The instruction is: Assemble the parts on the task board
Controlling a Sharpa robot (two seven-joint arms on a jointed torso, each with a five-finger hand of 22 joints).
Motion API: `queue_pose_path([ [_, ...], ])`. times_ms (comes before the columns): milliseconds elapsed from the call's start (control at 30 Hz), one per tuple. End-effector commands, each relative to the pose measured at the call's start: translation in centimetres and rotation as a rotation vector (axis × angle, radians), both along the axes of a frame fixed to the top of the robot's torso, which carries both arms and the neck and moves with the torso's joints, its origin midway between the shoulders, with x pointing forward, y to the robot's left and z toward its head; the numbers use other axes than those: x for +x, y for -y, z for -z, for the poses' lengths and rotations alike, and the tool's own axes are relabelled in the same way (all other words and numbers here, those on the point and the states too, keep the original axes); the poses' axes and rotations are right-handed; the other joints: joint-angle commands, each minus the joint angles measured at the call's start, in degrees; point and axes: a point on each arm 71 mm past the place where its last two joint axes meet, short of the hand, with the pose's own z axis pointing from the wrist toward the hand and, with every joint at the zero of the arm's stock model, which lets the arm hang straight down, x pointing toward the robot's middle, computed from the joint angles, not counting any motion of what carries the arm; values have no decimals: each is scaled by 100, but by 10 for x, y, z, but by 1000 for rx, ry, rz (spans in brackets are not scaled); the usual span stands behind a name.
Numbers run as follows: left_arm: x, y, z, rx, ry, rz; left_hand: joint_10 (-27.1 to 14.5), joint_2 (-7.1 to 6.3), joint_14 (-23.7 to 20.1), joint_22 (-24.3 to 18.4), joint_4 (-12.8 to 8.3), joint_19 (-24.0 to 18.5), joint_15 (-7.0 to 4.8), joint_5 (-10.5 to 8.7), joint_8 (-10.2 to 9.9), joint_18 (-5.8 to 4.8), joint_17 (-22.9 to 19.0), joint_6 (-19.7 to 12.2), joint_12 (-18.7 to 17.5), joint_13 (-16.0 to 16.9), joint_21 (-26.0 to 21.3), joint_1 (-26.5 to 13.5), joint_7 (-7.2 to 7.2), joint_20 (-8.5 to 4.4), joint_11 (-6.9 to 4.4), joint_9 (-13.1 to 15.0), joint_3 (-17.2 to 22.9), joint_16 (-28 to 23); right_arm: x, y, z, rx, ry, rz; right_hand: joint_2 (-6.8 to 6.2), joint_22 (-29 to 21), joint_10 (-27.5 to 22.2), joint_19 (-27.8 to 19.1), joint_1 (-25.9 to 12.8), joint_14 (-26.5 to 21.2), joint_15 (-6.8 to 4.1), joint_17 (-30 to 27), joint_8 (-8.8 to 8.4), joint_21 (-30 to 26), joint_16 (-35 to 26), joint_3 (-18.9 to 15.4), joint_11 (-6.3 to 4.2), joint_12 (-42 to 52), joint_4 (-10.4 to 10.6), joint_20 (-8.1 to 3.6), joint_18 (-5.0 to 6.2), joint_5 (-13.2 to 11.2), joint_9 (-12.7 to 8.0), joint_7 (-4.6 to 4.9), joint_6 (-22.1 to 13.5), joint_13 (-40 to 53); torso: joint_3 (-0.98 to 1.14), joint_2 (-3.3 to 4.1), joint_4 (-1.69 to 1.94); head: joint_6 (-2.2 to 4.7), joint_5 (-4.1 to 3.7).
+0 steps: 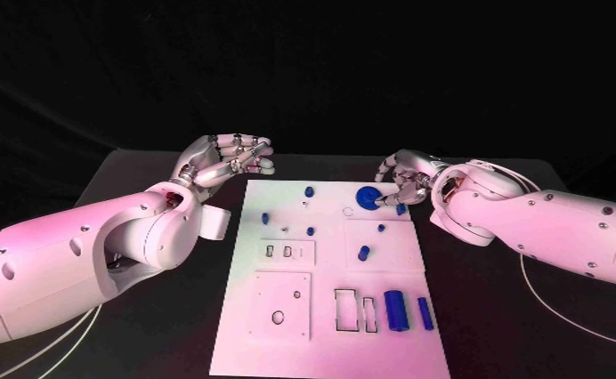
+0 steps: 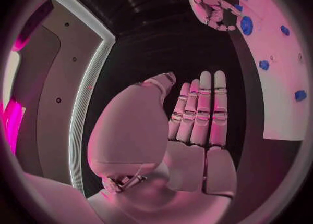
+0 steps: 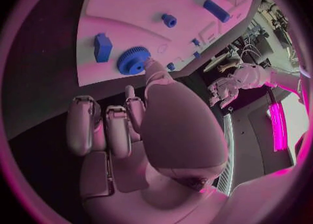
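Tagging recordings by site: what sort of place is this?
Likely a robot lab test bench: a black table against a dark backdrop, a white task board with cut-out slots, and small blue plastic parts such as a toothed blue gear.

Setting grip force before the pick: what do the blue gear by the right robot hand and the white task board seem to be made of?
The blue gear looks like moulded or printed plastic: one even matte blue, fine teeth, no metallic glint. The task board looks like a rigid white sheet, probably plastic or painted, smooth and low-gloss with clean cut-outs. Neither can be confirmed by sight. The right robot hand has a fingertip at the gear's edge.
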Motion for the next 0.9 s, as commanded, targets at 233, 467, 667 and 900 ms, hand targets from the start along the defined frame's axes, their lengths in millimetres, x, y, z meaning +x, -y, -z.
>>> queue_pose_path([
  [233, 0, 3, -1, -14, 3, 24, 46, -19, 3, 8, -4, 5, 17, -23, -11, 60, 14, 15, -28, -2, 26, 6, 8, -10, 12, 8, 42, 14, 5, -3, 6, 14, -60, 13, 112, 191, 112, 85, -55, 461, 34, 792, 46, 78, 59, 65, 2, 175, -2, 4, -108, 162, -31, -28, 113, 196, -14, -3, -10, -38, 5],
  [467, 0, 5, -1, -15, 2, 27, 46, -19, 3, 8, -4, 5, 17, -23, -11, 60, 14, 15, -28, -2, 26, 6, 8, -10, 12, 8, 42, 14, 7, -6, 8, 15, -62, 11, 151, 236, 165, 110, -51, 469, 30, 836, 43, 109, 73, 122, -4, 250, -9, 2, -117, 179, -55, -35, 166, 283, -11, -10, 4, -70, -3],
  [667, 0, 4, -1, -14, 2, 26, 46, -19, 3, 8, -4, 5, 17, -23, -11, 60, 14, 15, -28, -2, 26, 6, 8, -10, 12, 8, 42, 14, 7, -9, 12, 12, -73, 6, 159, 251, 201, 118, -42, 474, 28, 865, 35, 120, 81, 151, -7, 297, -12, 0, -120, 181, -70, -37, 193, 338, -3, -6, -2, -91, 11],
  [900, 0, 3, -1, -14, 1, 26, 46, -19, 3, 8, -4, 5, 17, -23, -11, 60, 14, 15, -28, -2, 26, 6, 8, -10, 12, 8, 42, 14, 7, -10, 16, 5, -80, 3, 165, 269, 229, 126, -36, 478, 26, 883, 27, 131, 87, 180, -9, 333, -12, -1, -123, 179, -85, -39, 221, 380, 0, -5, -6, -98, 10],
])
